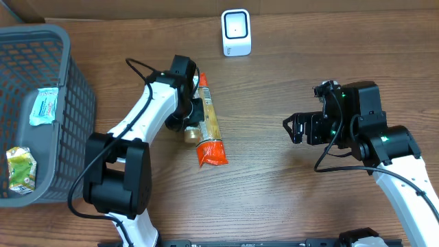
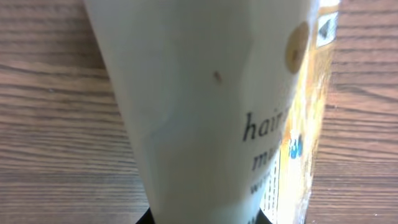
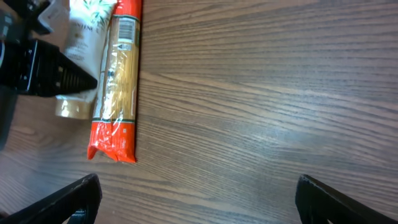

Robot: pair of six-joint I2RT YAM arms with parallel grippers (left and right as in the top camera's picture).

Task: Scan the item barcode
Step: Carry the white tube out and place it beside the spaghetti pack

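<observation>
A white hair-mask tube [image 1: 191, 130] with a gold cap lies on the wooden table against an orange spaghetti packet [image 1: 210, 130]. My left gripper [image 1: 192, 118] is shut on the tube. In the left wrist view the tube [image 2: 205, 112] fills the frame between the dark fingertips [image 2: 148, 219], with the packet [image 2: 306, 124] along its right side. The white barcode scanner [image 1: 236, 32] stands at the back. My right gripper [image 1: 296, 128] hovers open to the right, its fingers [image 3: 68, 199] wide apart over bare wood. From there I see the packet [image 3: 118, 81] and the tube [image 3: 81, 37].
A grey mesh basket [image 1: 65, 82] stands at the left edge with a blue-white sachet [image 1: 44, 106] and a green-yellow pouch [image 1: 20, 169] inside. A cable loops from the left arm [image 1: 137, 120]. Bare wood lies between the packet and the right arm.
</observation>
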